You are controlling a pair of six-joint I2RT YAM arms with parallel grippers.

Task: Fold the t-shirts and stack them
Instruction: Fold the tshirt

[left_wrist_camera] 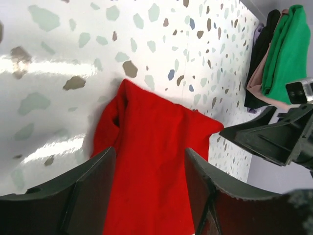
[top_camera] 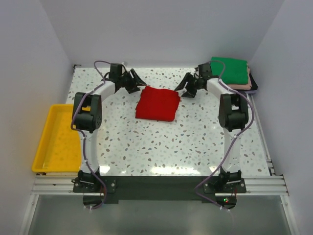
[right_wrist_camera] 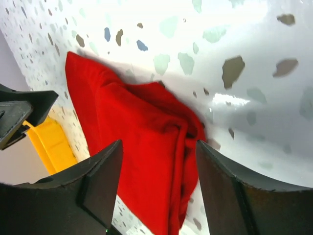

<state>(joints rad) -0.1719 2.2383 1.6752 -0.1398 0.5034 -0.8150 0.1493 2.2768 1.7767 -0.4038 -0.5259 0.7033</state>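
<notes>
Status: the red t-shirt (top_camera: 157, 104) lay folded into a compact square on the table (top_camera: 161, 147), so the fold looked done. Stacking it was left.
Left gripper (left_wrist_camera: 149, 164): jaws apart, nothing pinched. Red cloth sat directly under and between the fingers, with 1 folded corner just past the tips.
Right gripper (right_wrist_camera: 159, 156): same, jaws apart and empty, a bunched corner of the shirt right below the tips.
Farther out, beyond the right gripper, was the stack of folded shirts: green one (top_camera: 230, 70) on top, pale pink (top_camera: 243, 86) and a dark one (top_camera: 254, 82) under it. 1 shirt to go, by my read.
Pose: both arms reached forward, elbows up, wrists angled in toward each other over the shirt's 2 far corners. The yellow tray (top_camera: 46, 147) sat well off on the left arm's outer side.
</notes>
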